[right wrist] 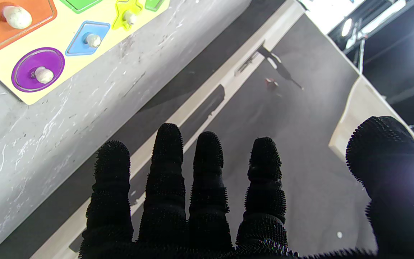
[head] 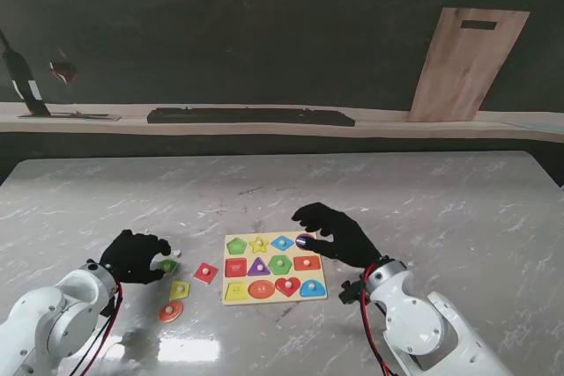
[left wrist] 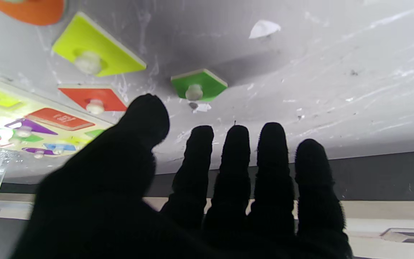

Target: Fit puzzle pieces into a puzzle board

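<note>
Both gloved hands hang over the marble table with nothing in them. The left hand has its fingers spread and straight in the wrist view, tips apart, hovering just short of a small green piece that lies flat on the table; from the stand it looks nearly touching, though I can't say for sure that it is. The right hand is equally open, its fingers fanned and the thumb well out to the side, poised over the far right corner of the puzzle board, right by the seated purple circle.

The board has twelve places in three rows of four, eight filled by pieces with a pale knob and four empty. Loose on the table to its left I count four: the green piece, a red square, a yellow piece and an orange round one nearest to me.

A scrap of white paper lies beside the green piece. Farther off, on the ledge behind the table, sit a long black tray, a leaning wooden cutting board and a wine glass.
</note>
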### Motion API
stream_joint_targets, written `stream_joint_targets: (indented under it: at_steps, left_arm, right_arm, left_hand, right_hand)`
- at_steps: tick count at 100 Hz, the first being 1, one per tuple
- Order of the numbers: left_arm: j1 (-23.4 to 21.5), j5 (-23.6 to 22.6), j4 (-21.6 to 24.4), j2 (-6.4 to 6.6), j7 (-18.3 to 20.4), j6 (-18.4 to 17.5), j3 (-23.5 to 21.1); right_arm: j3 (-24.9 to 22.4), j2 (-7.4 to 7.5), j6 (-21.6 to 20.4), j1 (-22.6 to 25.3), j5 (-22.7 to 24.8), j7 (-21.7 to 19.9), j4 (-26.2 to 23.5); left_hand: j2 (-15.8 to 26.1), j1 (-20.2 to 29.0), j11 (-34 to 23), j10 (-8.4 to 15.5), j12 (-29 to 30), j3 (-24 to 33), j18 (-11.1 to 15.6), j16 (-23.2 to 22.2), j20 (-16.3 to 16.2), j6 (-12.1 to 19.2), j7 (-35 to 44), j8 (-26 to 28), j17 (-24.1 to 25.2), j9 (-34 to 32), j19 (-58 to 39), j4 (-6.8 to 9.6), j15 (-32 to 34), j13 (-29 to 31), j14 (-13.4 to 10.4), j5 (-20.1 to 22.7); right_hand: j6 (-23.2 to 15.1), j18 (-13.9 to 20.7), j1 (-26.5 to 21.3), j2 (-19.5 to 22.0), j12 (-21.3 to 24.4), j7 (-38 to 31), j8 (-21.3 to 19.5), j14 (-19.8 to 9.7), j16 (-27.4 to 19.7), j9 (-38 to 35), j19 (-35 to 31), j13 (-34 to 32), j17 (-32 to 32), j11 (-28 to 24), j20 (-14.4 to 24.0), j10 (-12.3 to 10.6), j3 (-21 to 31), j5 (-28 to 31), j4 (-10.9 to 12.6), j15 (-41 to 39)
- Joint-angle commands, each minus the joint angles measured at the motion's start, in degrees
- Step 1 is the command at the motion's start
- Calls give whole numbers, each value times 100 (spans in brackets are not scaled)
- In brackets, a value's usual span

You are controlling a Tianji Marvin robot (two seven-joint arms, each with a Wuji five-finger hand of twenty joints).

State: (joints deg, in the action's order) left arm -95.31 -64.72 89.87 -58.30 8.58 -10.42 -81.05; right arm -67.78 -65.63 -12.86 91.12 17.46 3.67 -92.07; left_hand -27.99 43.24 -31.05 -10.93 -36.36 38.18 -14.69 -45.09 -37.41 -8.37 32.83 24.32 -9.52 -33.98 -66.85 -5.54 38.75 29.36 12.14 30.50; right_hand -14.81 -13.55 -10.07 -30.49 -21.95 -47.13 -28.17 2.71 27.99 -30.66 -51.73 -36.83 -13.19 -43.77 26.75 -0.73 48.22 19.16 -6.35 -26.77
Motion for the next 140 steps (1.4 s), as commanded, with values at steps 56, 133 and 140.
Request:
stream_joint_targets:
  at_steps: [56,133,140]
  left_arm:
    - [220,24,-449,-12,-329,260,360]
    - [474,182,-787,-19,-433,398,662]
    - [487,182,-799,-17,-426,401,680]
  right_arm:
    - [50,2,52,8,31,-11,1]
    - [47,5,77,16,27,-26,-18]
    - [47,6,77,13,24,-32,-17]
  left_hand:
    - [-112,222,-160,62,136,260,-405,22,70,136,406,101,-113,-352,-103,-21,225,305,-227,213]
    - [-317,685,-368,82,207,-1,-449,198,83,314,1071,20,-200,-718,-205,-433,369,553,-232,428]
    - [-355,775,-405,85,184,-53,-440,193,77,335,1198,35,-214,-740,-223,-471,397,562,-230,420]
  right_hand:
    - [-206,-71,58,96,-14,50,-101,-25,67,-105,-30,13,77,54,98,-111,-117,60,200,-61]
    - [-196,-72,59,95,-13,49,-102,-23,68,-112,-23,18,82,56,98,-118,-116,77,200,-58]
    - [-206,-72,61,93,-13,51,-101,-17,68,-111,-25,22,79,56,99,-114,-117,68,199,-57]
